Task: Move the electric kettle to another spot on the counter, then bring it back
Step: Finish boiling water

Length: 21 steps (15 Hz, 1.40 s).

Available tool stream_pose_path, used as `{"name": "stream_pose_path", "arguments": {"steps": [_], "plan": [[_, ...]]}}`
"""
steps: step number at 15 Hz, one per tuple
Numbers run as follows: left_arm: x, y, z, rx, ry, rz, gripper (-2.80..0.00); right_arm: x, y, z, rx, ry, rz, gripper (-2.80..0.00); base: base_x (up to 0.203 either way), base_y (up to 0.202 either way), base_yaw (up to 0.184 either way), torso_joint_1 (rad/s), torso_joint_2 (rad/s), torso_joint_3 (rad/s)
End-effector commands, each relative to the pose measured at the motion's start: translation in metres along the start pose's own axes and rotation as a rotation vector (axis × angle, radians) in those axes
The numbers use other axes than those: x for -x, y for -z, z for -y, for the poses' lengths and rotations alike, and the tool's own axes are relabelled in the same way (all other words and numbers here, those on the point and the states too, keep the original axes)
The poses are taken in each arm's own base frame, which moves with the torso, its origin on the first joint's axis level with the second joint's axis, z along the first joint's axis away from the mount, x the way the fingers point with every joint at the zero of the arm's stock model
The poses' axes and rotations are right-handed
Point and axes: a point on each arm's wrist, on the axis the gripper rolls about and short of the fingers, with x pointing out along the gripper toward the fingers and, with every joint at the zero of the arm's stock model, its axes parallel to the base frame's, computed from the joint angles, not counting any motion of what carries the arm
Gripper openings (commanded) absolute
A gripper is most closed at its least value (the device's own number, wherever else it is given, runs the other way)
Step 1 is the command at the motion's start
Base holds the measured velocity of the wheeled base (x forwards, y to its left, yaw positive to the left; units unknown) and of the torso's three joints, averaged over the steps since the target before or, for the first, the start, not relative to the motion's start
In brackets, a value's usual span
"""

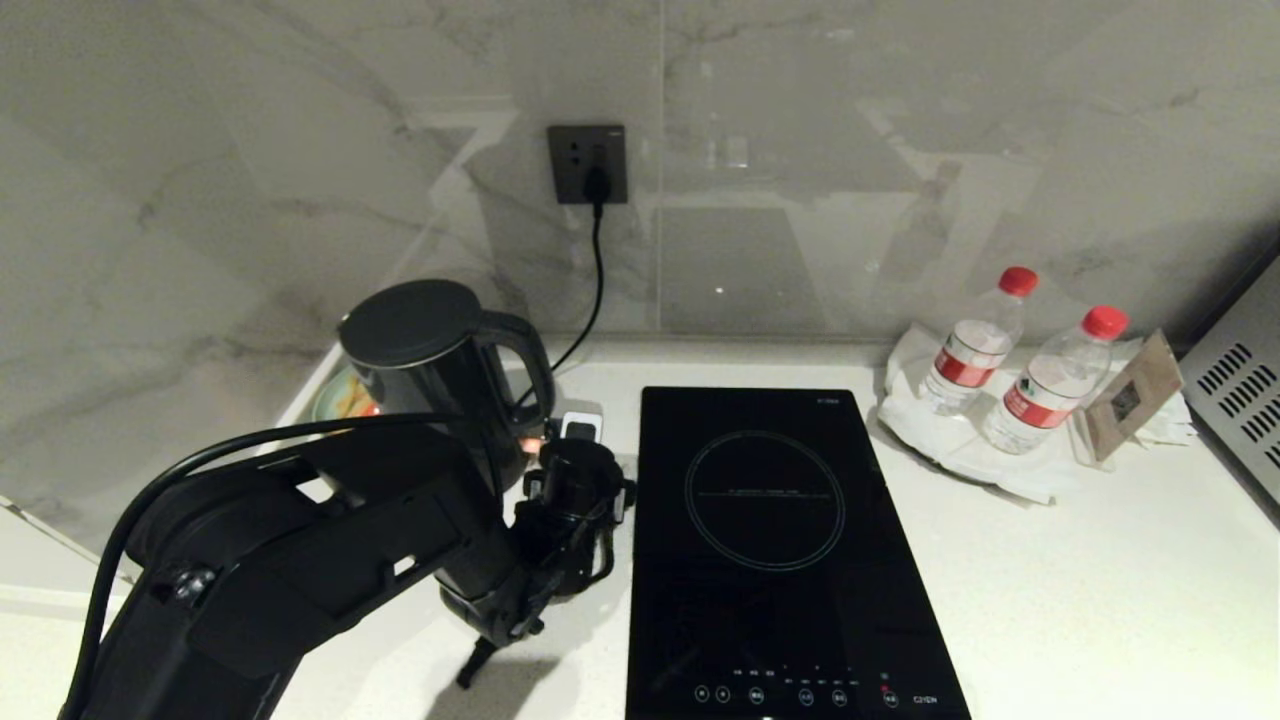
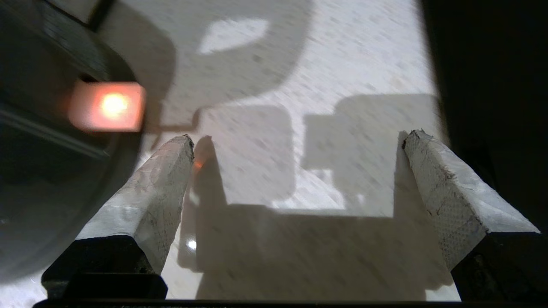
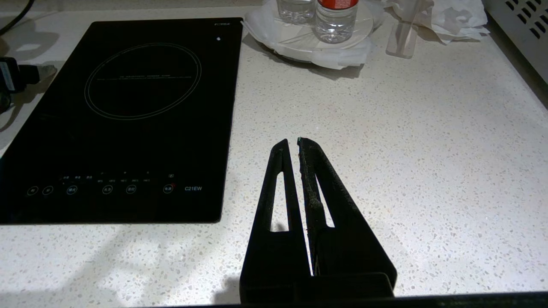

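The electric kettle, glossy black with a flat lid and loop handle, stands at the back left of the white speckled counter. My left arm reaches in front of it, its wrist just right of the kettle's handle. In the left wrist view the left gripper is open, with only bare counter between its white-taped fingers. The kettle's lower body with a glowing orange light lies just outside one finger. The right gripper is shut, low over the counter beside the cooktop.
A black induction cooktop lies right of the kettle. Two water bottles stand on a white plate at the back right, next to a card stand and a silver appliance. A cord runs from the wall socket.
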Motion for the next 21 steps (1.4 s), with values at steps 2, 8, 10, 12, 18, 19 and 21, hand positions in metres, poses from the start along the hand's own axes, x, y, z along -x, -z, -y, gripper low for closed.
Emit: {"name": "stream_pose_path", "arguments": {"steps": [2, 8, 10, 12, 18, 19, 21], "plan": [[-0.006, -0.005, -0.003, 0.017, -0.015, 0.019, 0.0, 0.0, 0.0, 0.0, 0.0, 0.0, 0.0, -2.8, 0.0, 0.0, 0.0, 0.0, 0.0, 0.0], [-0.006, -0.012, -0.006, 0.022, -0.024, 0.035, 0.0, 0.0, 0.0, 0.0, 0.0, -0.001, 0.0, -2.8, 0.0, 0.0, 0.0, 0.0, 0.0, 0.0], [-0.005, -0.016, -0.008, 0.021, -0.026, 0.042, 0.0, 0.0, 0.0, 0.0, 0.0, 0.0, -0.001, -2.8, 0.0, 0.0, 0.0, 0.0, 0.0, 0.0], [-0.004, -0.017, -0.008, 0.022, -0.027, 0.044, 0.0, 0.0, 0.0, 0.0, 0.0, -0.001, 0.0, -2.8, 0.0, 0.0, 0.0, 0.0, 0.0, 0.0], [0.008, -0.003, -0.01, -0.008, -0.014, -0.008, 0.0, 0.0, 0.0, 0.0, 0.0, -0.001, 0.0, -2.8, 0.0, 0.0, 0.0, 0.0, 0.0, 0.0], [0.014, 0.0, -0.009, -0.011, -0.004, -0.009, 0.0, 0.0, 0.0, 0.0, 0.0, 0.0, 0.0, -2.8, 0.0, 0.0, 0.0, 0.0, 0.0, 0.0], [0.029, 0.0, -0.011, 0.004, 0.015, 0.03, 0.0, 0.0, 0.0, 0.0, 0.0, 0.0, 0.0, -2.8, 0.0, 0.0, 0.0, 0.0, 0.0, 0.0]]}}
